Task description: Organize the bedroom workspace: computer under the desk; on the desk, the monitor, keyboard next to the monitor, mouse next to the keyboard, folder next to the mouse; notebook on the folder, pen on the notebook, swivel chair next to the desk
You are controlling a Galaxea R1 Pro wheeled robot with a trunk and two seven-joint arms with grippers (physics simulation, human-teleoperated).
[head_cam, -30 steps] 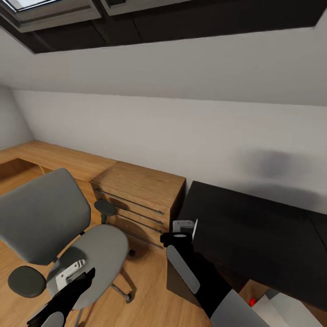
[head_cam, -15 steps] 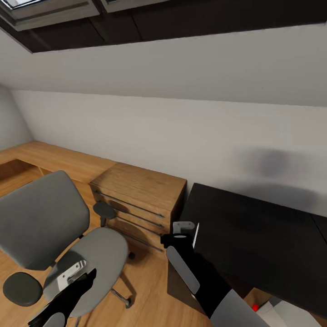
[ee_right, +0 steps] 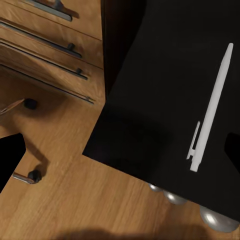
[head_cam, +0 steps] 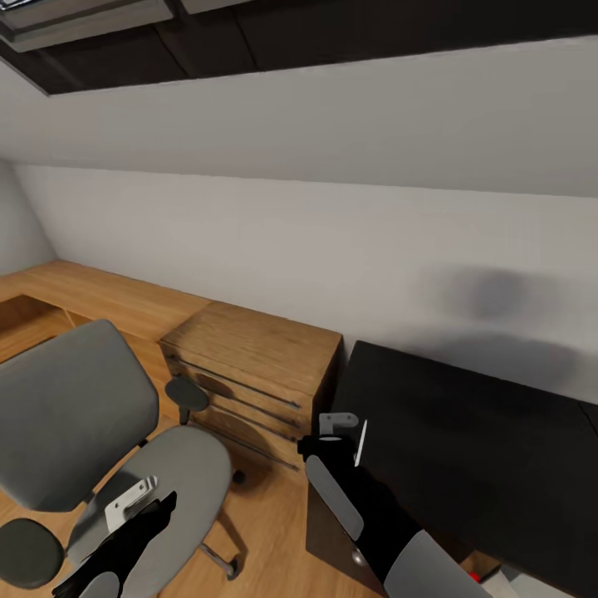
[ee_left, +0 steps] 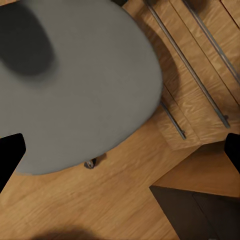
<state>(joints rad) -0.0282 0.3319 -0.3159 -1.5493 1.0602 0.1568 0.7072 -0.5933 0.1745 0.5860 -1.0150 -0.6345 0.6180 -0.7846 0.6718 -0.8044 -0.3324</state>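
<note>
My left gripper [head_cam: 137, 503] is closest to me. It hangs over the grey seat of the swivel chair [head_cam: 75, 407]. In the left wrist view its two black fingers [ee_left: 10, 156] sit far apart at the sides, so this gripper is spread wide with nothing in it. Under it I see the round grey seat, and past the seat the wooden floor [head_cam: 266, 523].

My right gripper [head_cam: 339, 425] is a bit further out, over the near corner of the desk [head_cam: 465, 440]. In the right wrist view its fingers [ee_right: 11, 160] are also far apart, so it is spread too. The pen [ee_right: 212, 107] shows between them, closer to one finger, white and thin against the black desk top. In the head view the pen is a small white sliver just beside the gripper, near the desk's edge. I cannot tell if it lies flat on the desk or if a finger touches it. Round silver knobs [ee_right: 217, 220] peek out under the desk's edge.

The chair stands on the floor to my left, with a dark armrest [head_cam: 187, 392] on its far side. Behind it, just beside the desk, is a wooden chest of drawers [head_cam: 257, 349]. The rest of the black desk top has nothing on it that I can see. Past everything is the white wall [head_cam: 332, 232].
</note>
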